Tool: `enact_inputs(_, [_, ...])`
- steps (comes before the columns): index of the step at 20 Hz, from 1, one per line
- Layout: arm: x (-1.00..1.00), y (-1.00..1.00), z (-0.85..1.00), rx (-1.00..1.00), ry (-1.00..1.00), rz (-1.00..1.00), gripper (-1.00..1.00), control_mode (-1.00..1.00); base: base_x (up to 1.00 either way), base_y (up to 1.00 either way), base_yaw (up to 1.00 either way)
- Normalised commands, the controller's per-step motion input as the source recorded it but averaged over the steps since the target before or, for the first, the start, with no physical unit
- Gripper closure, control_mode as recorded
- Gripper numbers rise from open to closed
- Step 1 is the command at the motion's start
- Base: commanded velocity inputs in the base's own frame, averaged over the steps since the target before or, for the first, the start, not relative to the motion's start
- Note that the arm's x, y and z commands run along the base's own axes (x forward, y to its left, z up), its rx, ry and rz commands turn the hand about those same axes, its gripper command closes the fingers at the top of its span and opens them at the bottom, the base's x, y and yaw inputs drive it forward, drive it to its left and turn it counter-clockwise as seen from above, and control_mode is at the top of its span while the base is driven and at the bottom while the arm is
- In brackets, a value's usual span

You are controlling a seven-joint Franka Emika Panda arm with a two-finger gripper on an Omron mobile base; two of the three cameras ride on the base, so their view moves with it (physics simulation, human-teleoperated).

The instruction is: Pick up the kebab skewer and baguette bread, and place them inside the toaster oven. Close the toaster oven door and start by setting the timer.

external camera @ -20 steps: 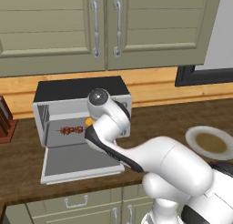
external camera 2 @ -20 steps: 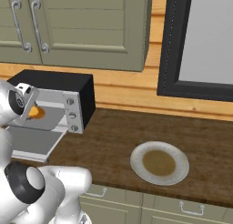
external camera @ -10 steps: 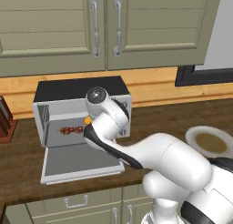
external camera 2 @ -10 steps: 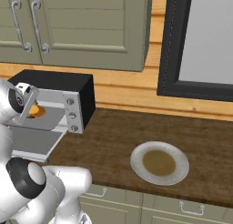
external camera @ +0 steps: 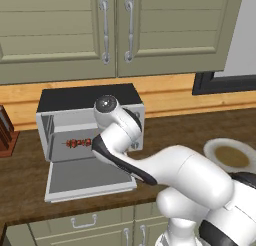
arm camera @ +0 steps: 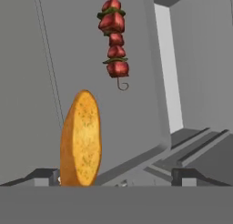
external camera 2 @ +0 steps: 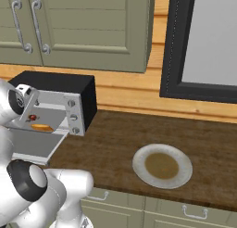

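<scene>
Now the risk is lying in the withdrawal; the gripper point(arm camera: 116, 178) is standing spread wide, its two dark fingertips well apart and pinching nothing, with the baguette bread point(arm camera: 81, 139) sitting just at the left fingertip, so a careless pull back could be dragging the loaf out over the lip or rolling it toward the kebab skewer point(arm camera: 114, 38); a loaf left too near the front edge could also be jamming the toaster oven door point(external camera: 90, 177) when it is being swung up. Both foods are lying inside the toaster oven point(external camera: 92, 124), which is standing on the bench point(external camera 2: 176, 134) with its door dropped flat. In the hand view the bread's long axis is running roughly parallel to the skewer's, the two near each other but apart, the skewer's hooked end pointing toward the bread side; in the left base view the skewer is lying across the cavity, side to side; in the right base view the bread's long axis is running likewise across the oven's width.
</scene>
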Motion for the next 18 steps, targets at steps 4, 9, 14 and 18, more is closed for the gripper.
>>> enact_inputs(4, [-0.44, 0.00, 0.00, 0.00, 0.01, 0.00, -1.00, -1.00, 0.00, 0.00, 0.00])
enact_inputs(9, [-0.71, 0.00, 0.00, 0.02, 0.04, -0.04, -1.00, -1.00, 0.00, 0.00, 0.00])
enact_inputs(14, [-0.30, 0.00, 0.00, 0.12, 0.03, -0.34, -1.00, -1.00, 0.00, 0.00, 0.00])
enact_inputs(18, [-0.03, 0.03, 0.00, 0.25, 0.00, -0.58, -1.00, -1.00, 0.00, 0.00, 0.00])
